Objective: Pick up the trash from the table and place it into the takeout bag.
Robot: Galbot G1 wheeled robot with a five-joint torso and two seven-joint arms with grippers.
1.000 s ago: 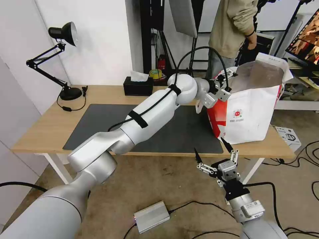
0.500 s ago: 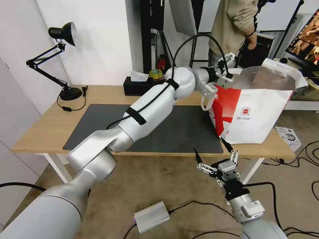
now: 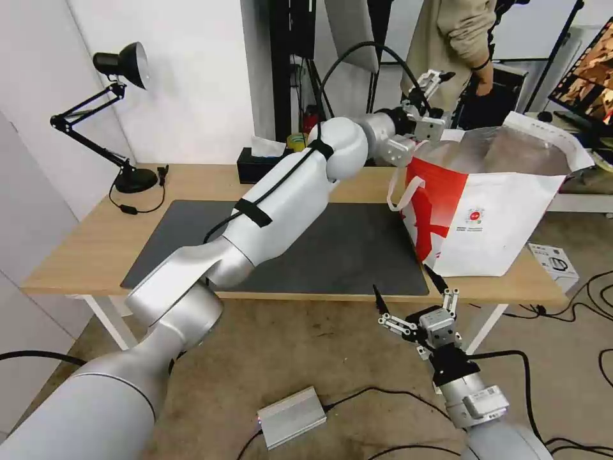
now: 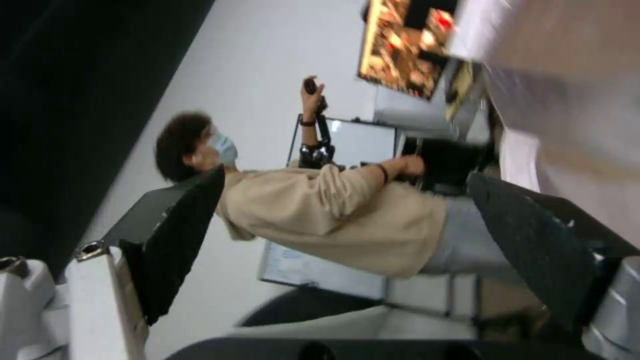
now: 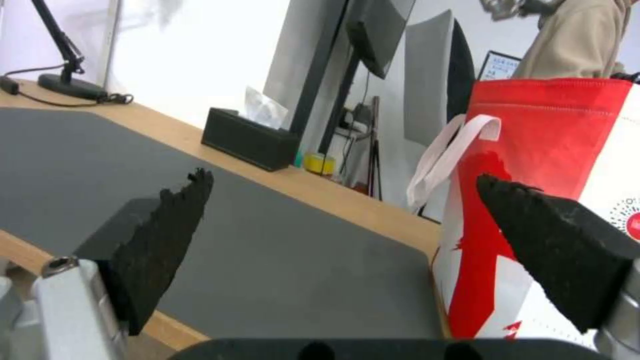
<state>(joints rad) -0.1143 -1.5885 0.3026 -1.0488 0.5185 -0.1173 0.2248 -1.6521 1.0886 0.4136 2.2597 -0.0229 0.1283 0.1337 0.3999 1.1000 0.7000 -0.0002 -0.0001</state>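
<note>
Your head camera has the left gripper up at one o'clock, spread and holding nothing, above the near rim of the takeout bag, while its wrist camera looks past the fingers into the room. The table and dark mat lie bare at centre, with the bag at three o'clock beside the far-right edge. Your right gripper hangs spread at five o'clock, off the front edge, with open floor around it.

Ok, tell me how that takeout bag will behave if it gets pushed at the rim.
The takeout bag is probably floppy: its foil-lined rim sags unevenly. It likely slides or tips easily, standing tall near the table edge. The left pincer hovers open above its rim.
</note>
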